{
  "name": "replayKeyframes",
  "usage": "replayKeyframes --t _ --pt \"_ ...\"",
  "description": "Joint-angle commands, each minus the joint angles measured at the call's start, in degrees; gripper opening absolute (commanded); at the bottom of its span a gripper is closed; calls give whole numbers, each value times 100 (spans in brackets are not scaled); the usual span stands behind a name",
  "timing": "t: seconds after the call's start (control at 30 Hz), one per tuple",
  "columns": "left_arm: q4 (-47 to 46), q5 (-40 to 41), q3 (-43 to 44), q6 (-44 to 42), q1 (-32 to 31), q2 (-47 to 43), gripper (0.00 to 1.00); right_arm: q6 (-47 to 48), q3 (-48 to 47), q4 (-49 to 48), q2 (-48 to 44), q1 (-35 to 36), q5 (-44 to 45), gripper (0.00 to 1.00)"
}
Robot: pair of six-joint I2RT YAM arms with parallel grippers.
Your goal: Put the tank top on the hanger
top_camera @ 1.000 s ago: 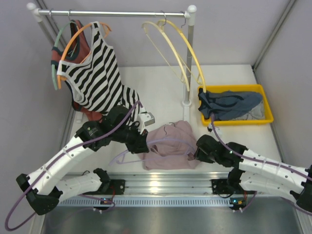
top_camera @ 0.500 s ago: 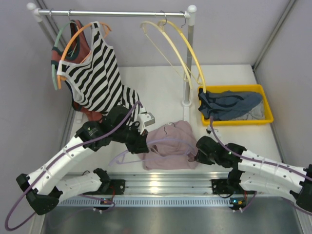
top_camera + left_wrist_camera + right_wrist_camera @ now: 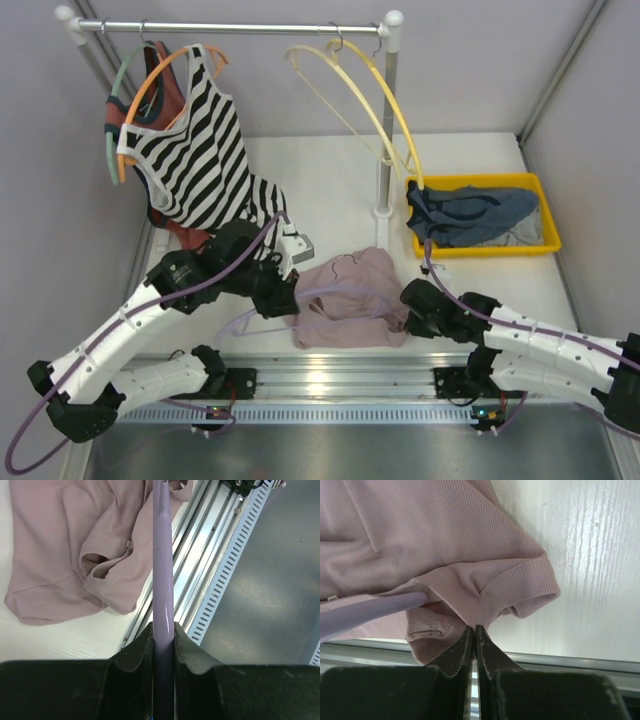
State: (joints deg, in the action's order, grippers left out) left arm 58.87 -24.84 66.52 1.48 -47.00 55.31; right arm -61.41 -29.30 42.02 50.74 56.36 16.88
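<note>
Lying crumpled at the near edge of the table [image 3: 330, 190], between the two arms: the tank top [image 3: 352, 296]. Left gripper [image 3: 163, 632] clamped on the hanger [image 3: 163, 570], with the bar running straight out from the jaws. Hanger's arc crosses the fabric toward the right. Right gripper [image 3: 474, 630] closed tight, pinching a fold of the tank top's hem at its near right corner. Hanger end lies just left of that pinch, against the fabric. Yellow bin [image 3: 490, 248] far right, blue-grey garment inside.
</note>
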Motion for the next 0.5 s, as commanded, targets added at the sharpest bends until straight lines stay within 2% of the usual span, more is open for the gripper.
replayKeyframes --t 0.0,0.33,0.47 --pt "54 -11 300 -95 -28 -117 0 138 -208 78 -11 -90 175 1" --pt "-174 -434 177 -95 -63 182 0 313 -515 218 -117 -99 289 0" --pt "-446 -452 142 -437 -63 305 0 515 -840 421 -91 -90 368 0"
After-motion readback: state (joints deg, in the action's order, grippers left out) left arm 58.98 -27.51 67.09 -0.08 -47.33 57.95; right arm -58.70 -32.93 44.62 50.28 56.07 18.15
